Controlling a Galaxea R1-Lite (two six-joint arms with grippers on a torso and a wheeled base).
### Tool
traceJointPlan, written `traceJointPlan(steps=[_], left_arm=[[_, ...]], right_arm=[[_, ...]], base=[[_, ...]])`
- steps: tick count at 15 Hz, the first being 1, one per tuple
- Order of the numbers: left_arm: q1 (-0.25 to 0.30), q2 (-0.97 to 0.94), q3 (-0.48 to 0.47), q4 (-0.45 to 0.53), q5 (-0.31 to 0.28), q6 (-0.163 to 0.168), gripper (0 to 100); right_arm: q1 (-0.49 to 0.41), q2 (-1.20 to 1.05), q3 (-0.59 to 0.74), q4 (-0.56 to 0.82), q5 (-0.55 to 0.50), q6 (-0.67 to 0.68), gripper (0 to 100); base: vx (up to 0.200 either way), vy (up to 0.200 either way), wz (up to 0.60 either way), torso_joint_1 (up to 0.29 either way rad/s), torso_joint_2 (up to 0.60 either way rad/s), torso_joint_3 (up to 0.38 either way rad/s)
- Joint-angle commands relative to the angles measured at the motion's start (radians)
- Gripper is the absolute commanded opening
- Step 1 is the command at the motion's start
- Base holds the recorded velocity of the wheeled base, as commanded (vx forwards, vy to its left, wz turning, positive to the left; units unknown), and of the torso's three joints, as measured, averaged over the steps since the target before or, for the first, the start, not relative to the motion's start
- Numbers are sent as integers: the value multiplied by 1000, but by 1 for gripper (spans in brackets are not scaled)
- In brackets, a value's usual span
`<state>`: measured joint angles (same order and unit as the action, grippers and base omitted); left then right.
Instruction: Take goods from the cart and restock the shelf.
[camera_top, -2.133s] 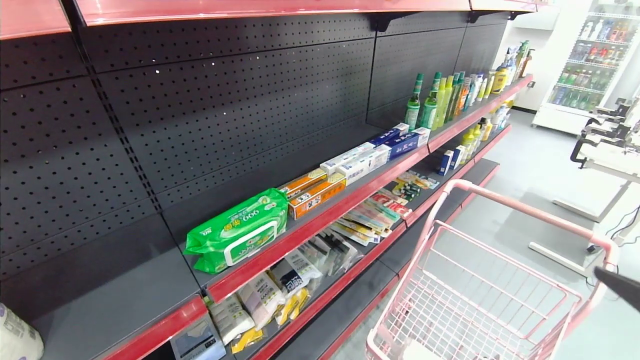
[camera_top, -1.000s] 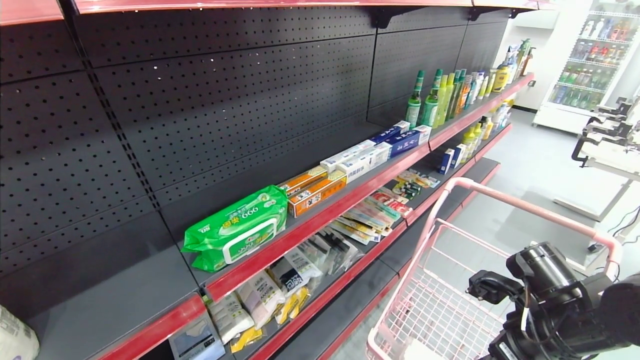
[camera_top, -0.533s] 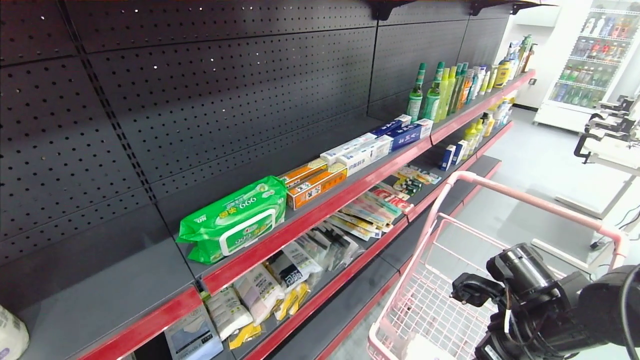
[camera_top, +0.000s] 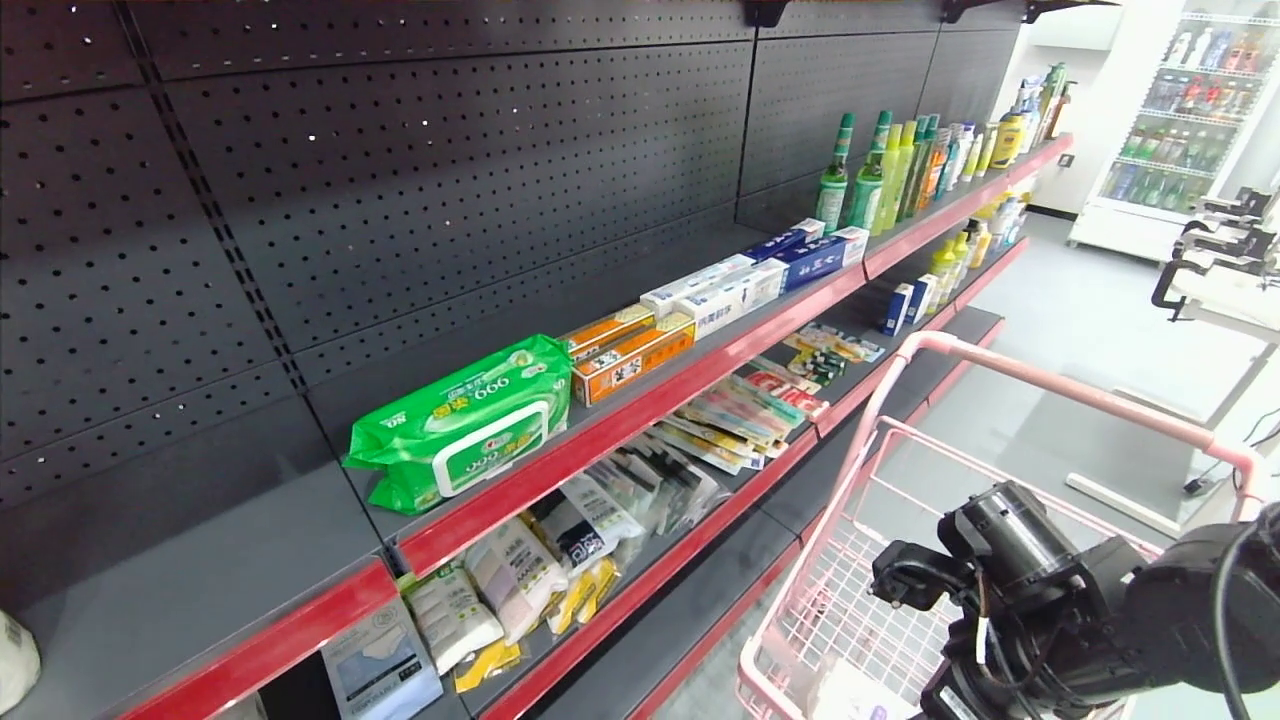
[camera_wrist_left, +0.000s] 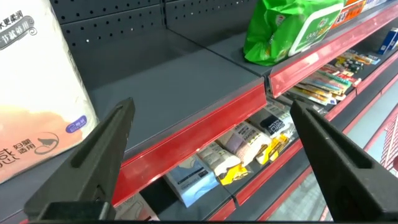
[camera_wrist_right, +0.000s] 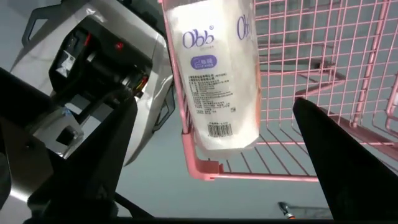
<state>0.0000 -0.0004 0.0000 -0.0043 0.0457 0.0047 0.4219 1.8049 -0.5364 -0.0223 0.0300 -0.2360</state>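
White pack (camera_wrist_right: 217, 74): in near left corner of pink cart (camera_top: 1080, 400), against wire wall. Right gripper (camera_wrist_right: 214, 106): fingers spread, empty, facing pack. Left gripper (camera_wrist_left: 211, 104): spread, empty, before shelf (camera_wrist_left: 186, 81). Bare board between paper-roll pack (camera_wrist_left: 37, 93) and green wipes (camera_wrist_left: 289, 28); red front lip.

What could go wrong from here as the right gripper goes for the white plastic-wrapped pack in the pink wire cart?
The white plastic-wrapped pack sits in a corner of the pink wire cart, so the open right gripper may catch a finger on the wire wall or rim.
The wrapping looks smooth and soft; the pack might slip or squash in a shallow grasp.
On the lift, the arm could bump the cart's pink handle bar.
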Motion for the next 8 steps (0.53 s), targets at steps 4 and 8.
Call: traceJointPlan(steps=[4,8], left_arm=[[0,0,0,0,0,1,100],[0,0,0,0,0,1,100]], right_arm=[[-28,110,-85,-1,-1,0,100],[-26,133,-59,1,-10,-3,100]], base=[[0,0,0,0,0,0],[0,0,0,-135,322,182]])
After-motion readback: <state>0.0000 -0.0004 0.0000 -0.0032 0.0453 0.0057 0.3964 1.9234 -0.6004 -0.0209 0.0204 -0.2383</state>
